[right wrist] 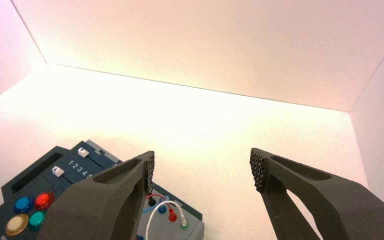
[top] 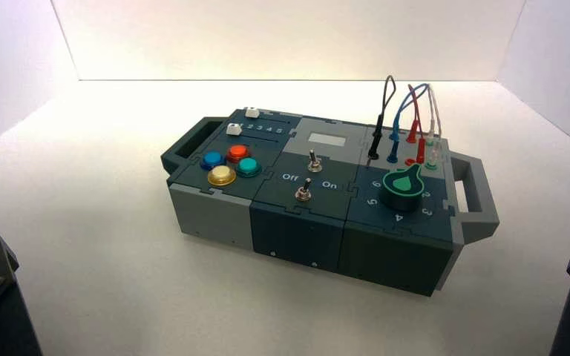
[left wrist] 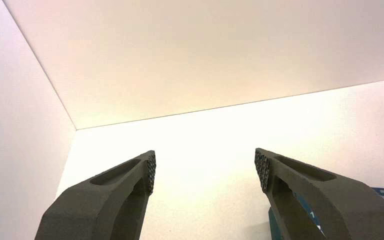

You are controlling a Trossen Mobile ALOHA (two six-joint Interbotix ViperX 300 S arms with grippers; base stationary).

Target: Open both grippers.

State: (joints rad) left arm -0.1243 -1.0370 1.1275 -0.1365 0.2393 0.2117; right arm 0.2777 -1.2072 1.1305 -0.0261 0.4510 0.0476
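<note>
The left gripper was wide open and held nothing. The right gripper was wide open too. The box sat below and beside it. The job looked done.

The box is dark teal with grey corner parts, on a white counter. Its four buttons are blue, red, yellow and green. The knob is green on black. The wires are black, blue, red and white. Both grippers, left and right, are dark grey with dotted pads.
</note>
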